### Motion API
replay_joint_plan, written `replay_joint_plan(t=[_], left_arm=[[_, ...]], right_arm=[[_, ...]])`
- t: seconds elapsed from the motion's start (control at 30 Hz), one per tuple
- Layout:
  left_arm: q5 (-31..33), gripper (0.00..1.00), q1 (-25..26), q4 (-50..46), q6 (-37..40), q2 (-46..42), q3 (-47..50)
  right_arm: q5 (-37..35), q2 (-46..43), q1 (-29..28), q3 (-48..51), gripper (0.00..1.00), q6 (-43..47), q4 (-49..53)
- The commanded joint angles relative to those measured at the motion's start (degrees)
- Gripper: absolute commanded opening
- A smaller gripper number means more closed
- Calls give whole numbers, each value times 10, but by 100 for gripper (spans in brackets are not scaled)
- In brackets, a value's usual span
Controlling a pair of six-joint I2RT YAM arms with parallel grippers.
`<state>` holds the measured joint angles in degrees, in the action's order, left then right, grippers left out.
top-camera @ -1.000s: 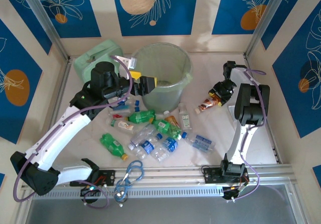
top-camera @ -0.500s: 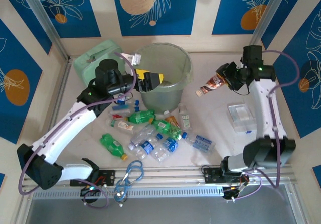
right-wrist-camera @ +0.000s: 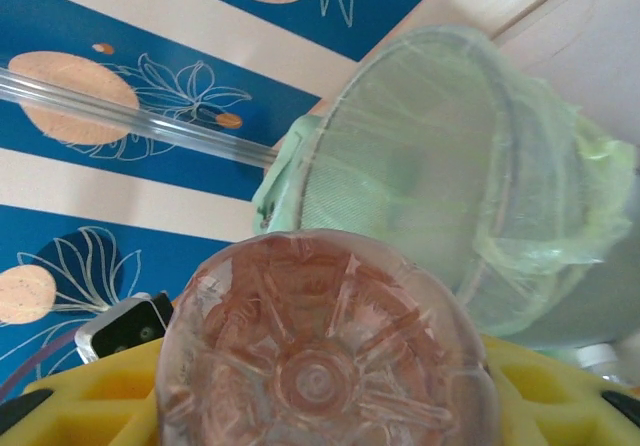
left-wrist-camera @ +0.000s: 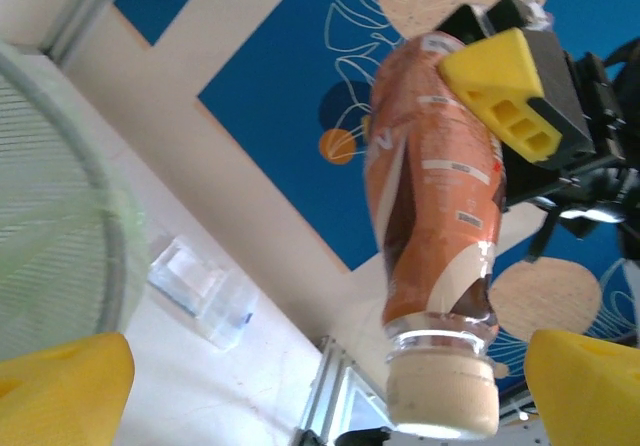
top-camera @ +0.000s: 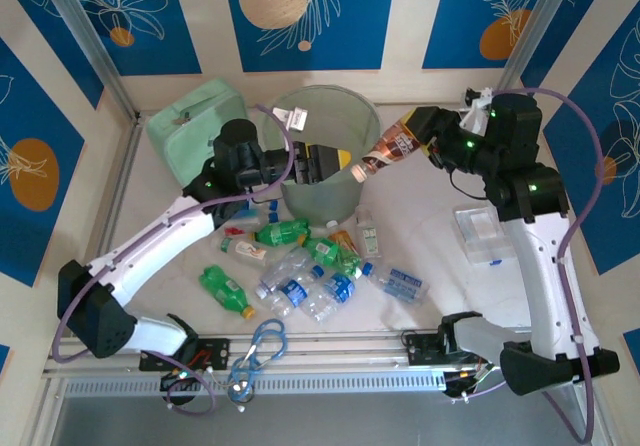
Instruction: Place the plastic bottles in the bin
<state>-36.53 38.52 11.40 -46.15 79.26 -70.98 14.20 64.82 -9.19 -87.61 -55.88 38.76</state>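
1. Top external view: the right end effector [top-camera: 425, 128] is clamping a brown-sleeved plastic bottle [top-camera: 385, 151] near its base. The bottle is slanting cap-first over the right rim of the round, translucent pale-green bin [top-camera: 320, 201]. The left end effector [top-camera: 325, 161] is hanging by the bin's near rim with its jaws spread wide, just beside the cap. A heap of clear and green bottles [top-camera: 305, 266] is lying on the bench [top-camera: 420, 226] in front of the bin. A mint-green zip case [top-camera: 190, 121] is sitting to the bin's left, a clear box [top-camera: 480, 236] on the right and a blue stethoscope [top-camera: 262, 346] at the near edge.
2. Left wrist view: the left end effector's yellow fingertips [left-wrist-camera: 60, 386] are standing far apart. Between them the bottle [left-wrist-camera: 435, 196] is hanging cap-down, showing a glossy sleeve, a clear neck and a cream cap [left-wrist-camera: 440, 396]. A blocky yellow finger [left-wrist-camera: 500, 96] of the right end effector is pressing on it. The bin's curved rim [left-wrist-camera: 100, 216] is showing at the left.
3. Right wrist view: yellow fingers [right-wrist-camera: 540, 396] are flanking the bottle's petal-moulded translucent base [right-wrist-camera: 320, 366]. Beyond it the tapered bin [right-wrist-camera: 450, 186] is showing finely ribbed walls.
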Motion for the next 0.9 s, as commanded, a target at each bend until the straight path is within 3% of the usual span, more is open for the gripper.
replay_joint_plan(t=[0.0,0.23,0.4,0.87], left_arm=[[-40,100,12,75,-40,8,-17],[-54,100,18,146,-92,27,-8],[-46,99,18,135,-80,27,-20],[-69,72,18,154,-92,37,-19]], right_arm=[[31,7,-14,-1,51,-28,-64],[46,16,-30,10,52,-54,-111],[40,15,-44,14,52,-47,-117],[21,29,-69,9,54,-39,-127]])
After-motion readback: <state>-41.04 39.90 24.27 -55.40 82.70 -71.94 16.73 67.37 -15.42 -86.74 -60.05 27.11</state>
